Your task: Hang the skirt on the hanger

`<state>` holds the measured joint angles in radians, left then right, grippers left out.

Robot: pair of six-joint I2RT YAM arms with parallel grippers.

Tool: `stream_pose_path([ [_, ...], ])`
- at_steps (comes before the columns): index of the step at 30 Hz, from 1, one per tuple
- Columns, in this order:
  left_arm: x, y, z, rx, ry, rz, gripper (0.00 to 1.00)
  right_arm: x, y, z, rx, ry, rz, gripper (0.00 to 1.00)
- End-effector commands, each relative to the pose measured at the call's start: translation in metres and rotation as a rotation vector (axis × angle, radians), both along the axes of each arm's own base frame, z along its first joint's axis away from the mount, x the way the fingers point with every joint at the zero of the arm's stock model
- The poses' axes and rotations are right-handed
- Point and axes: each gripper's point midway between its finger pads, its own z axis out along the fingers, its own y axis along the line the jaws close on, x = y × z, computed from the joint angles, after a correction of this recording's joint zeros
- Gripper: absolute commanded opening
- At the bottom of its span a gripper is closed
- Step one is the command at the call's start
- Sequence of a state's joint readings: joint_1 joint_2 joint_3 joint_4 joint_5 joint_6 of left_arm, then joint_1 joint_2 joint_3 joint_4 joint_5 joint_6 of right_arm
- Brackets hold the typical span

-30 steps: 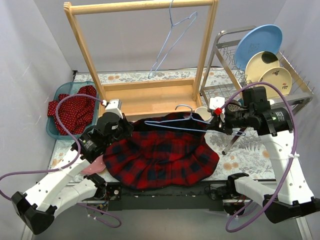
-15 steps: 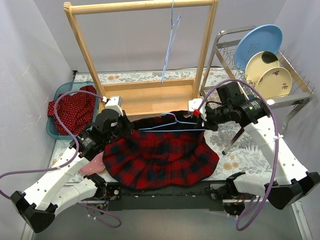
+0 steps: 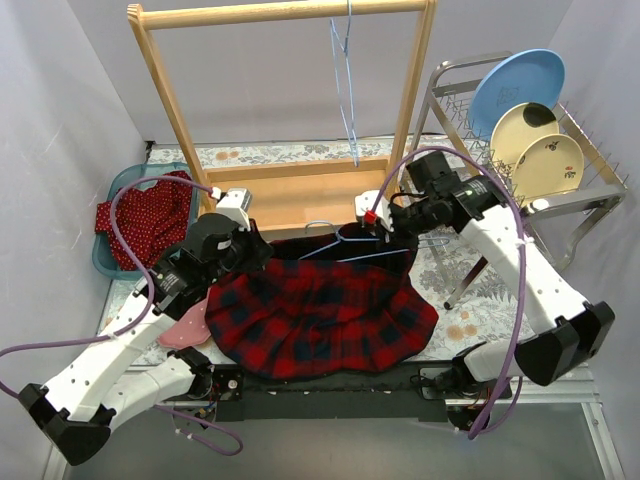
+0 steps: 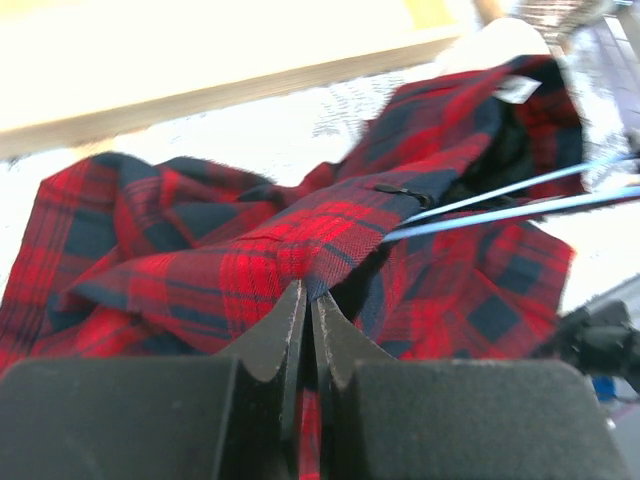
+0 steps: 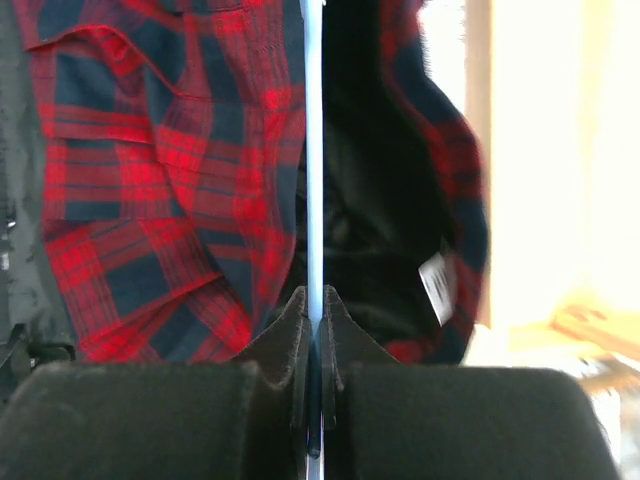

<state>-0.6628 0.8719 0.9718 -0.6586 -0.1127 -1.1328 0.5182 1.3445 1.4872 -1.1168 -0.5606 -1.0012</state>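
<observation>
A red and dark plaid skirt (image 3: 320, 320) lies spread on the table in front of the wooden rack. My left gripper (image 3: 262, 252) is shut on the left part of its waistband, and in the left wrist view (image 4: 310, 295) a fold of plaid is pinched between the jaws. The light blue wire hanger (image 3: 345, 250) lies across the waist opening. My right gripper (image 3: 385, 228) is shut on the hanger's right end. In the right wrist view the hanger wire (image 5: 313, 150) runs straight out of the closed jaws (image 5: 315, 300) into the skirt's dark lining (image 5: 380, 200).
A wooden garment rack (image 3: 290, 195) stands behind the skirt, with a second blue hanger (image 3: 345, 80) dangling from its top rail. A teal basket (image 3: 112, 190) of red dotted cloth sits at the left. A dish rack (image 3: 590, 195) with plates stands at the right. A pink object (image 3: 185, 330) lies by the skirt's left edge.
My right gripper has carried the hanger leftward and toward the rack, sliding it further along the skirt's waist. The left gripper has lifted the waistband slightly. The hanger on the rail has swung.
</observation>
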Motion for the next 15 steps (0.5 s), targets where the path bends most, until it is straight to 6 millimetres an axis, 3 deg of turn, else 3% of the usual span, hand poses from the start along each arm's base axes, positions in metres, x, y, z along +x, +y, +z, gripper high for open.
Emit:
stream_pose_path([
  [1,-0.004,-0.017,0.044,-0.074,-0.098,-0.120,0.00,-0.008,0.027,0.007,0.061,0.017,0.103,0.01],
  [6,-0.005,-0.037,0.046,-0.115,-0.081,-0.203,0.00,-0.004,0.058,0.013,0.172,0.064,0.112,0.01],
  [13,-0.004,-0.042,0.019,-0.101,-0.032,-0.213,0.00,-0.006,0.078,0.025,0.304,0.113,0.134,0.01],
  [14,-0.002,-0.040,0.015,-0.086,-0.030,-0.198,0.13,-0.006,0.079,0.025,0.309,0.119,0.134,0.01],
  [15,-0.002,-0.037,0.012,-0.072,-0.027,-0.192,0.19,-0.006,0.080,0.023,0.310,0.123,0.134,0.01],
])
